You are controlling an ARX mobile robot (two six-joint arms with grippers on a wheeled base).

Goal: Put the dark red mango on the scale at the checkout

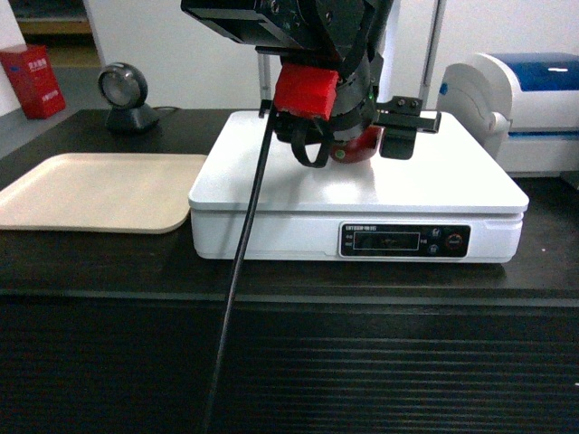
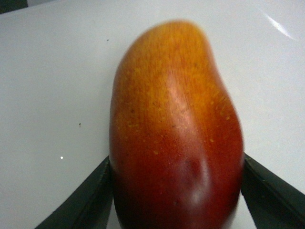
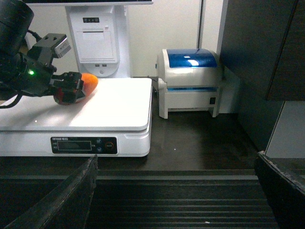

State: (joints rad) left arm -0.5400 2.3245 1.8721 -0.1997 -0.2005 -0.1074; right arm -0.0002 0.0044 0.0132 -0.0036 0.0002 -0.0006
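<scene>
Left gripper was letting go of the mango at the scale, its fingers opening on both sides of the fruit.

Seen from the right arm's camera, the mango sat low at the back left of the scale's white top, seemingly touching or just above it; I could not tell which. The right gripper hung wide open and empty in front of the scale, above the ribbed face of the checkout. Risk as I judged it: the fruit was rounded and glossy, so letting go before it rested flat could send it rolling toward the scale's edge, and a fast opening might nudge it sideways.
</scene>
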